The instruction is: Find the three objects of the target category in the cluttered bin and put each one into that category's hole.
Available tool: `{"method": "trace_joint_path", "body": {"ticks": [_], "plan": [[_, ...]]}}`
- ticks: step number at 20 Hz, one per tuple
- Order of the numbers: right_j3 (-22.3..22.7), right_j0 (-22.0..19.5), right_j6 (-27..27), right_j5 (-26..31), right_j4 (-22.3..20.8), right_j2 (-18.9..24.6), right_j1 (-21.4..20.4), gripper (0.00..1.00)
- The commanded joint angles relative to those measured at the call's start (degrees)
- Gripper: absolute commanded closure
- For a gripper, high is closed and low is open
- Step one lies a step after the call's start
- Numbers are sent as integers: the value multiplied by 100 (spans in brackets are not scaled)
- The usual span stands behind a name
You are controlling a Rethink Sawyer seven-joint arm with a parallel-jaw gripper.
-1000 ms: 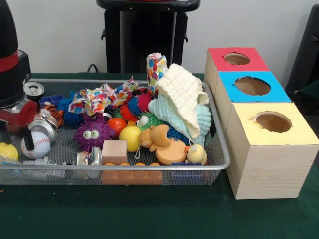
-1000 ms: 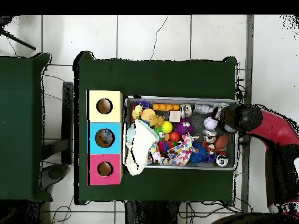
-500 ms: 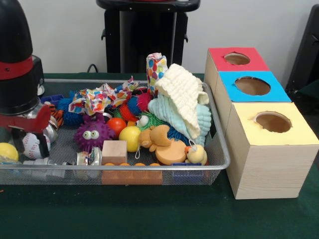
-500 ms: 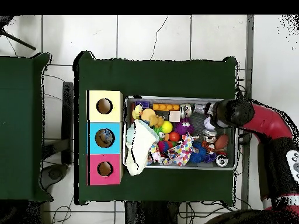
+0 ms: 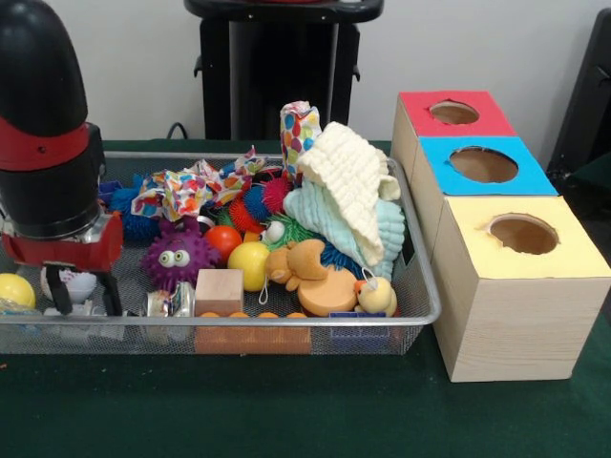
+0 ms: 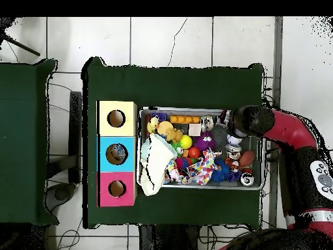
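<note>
- The pincer point(image 5: 80, 291) sits low at the left end of the wire bin point(image 5: 420, 315), its two dark fingers point(image 5: 59, 289) spread apart.
- A baseball point(image 5: 76, 282) lies behind them; actual contact cannot be told.
- The purple spiky toy point(image 5: 177, 256) is just right of the pincer.
- Three boxes with holes stand right of the bin on the green counter point(image 5: 286, 410): red point(image 5: 454, 113), blue point(image 5: 484, 164), yellow point(image 5: 523, 233).

A wire mesh bin point(image 5: 420, 310) heaped with toys sits beside 3 boxes point(image 5: 520, 286) topped red, blue and yellow, each with 1 round hole, at its 3 o'clock.
</note>
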Motion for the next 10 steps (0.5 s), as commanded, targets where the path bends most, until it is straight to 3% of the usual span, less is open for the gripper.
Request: {"method": "trace_joint_path", "body": {"ticks": [1,6,10], "plan": [[-324,-225,-2303,613,-364,492,298,0],[-247,-187,-1578,485,-356,102,104,0],[-123,-343,-1510,321,-355,70,113,0]]}}
